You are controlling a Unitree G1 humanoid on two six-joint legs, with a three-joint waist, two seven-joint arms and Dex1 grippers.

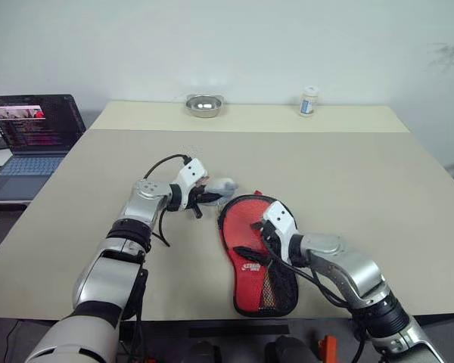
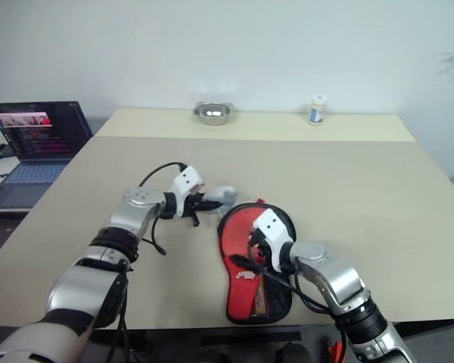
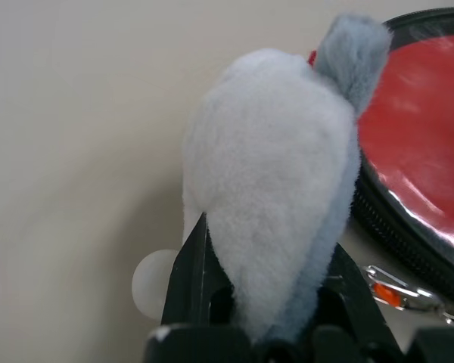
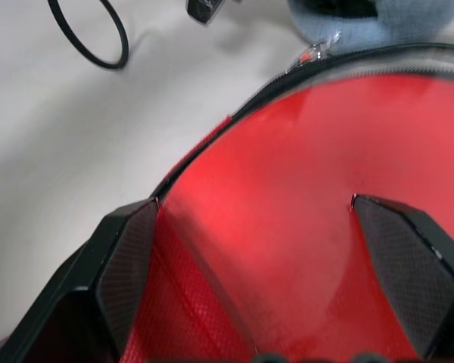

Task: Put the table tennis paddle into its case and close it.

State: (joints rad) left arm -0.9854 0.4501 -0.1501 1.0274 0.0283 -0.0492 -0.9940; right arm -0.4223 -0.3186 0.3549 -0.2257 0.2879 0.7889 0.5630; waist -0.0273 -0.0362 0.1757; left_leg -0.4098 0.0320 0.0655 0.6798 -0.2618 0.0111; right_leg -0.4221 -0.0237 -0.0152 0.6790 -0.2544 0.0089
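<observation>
The case (image 1: 257, 257) lay on the table (image 1: 378, 189) near its front edge, with the table tennis paddle (image 1: 246, 227) already inside it: the red face showed through the clear side, and the white lettering sat down by the narrow handle end. The long axis of the case ran from about twelve o'clock at the round head to about six o'clock at the handle end, toward the robot.

The left gripper (image 3: 268, 302) pointed toward three o'clock, and its fingers (image 3: 189, 265) were pinched narrow on a fluffy grey pom-pom (image 3: 272, 174). The pom-pom lay just beside the rim of the case at about eleven o'clock on the round head. A small metal zip pull (image 3: 397, 283) lay on the table next to the black zip edging, close under the pom-pom; whether the two were joined could not be told for certain, though it looked likely.

The right gripper (image 4: 265, 249) rested over the middle of the case, with its fingers spread wide across the red face, apparently pinning it down.

The left arm was thus the nearer to the zip. Closing seemed to turn on drawing the pom-pom along the curved rim, away from eleven o'clock, while the right arm held the case steady.

At the far edge stood a metal bowl (image 1: 204, 105) and a small white bottle (image 1: 309, 100); a laptop (image 1: 30, 140) sat off at nine o'clock.
</observation>
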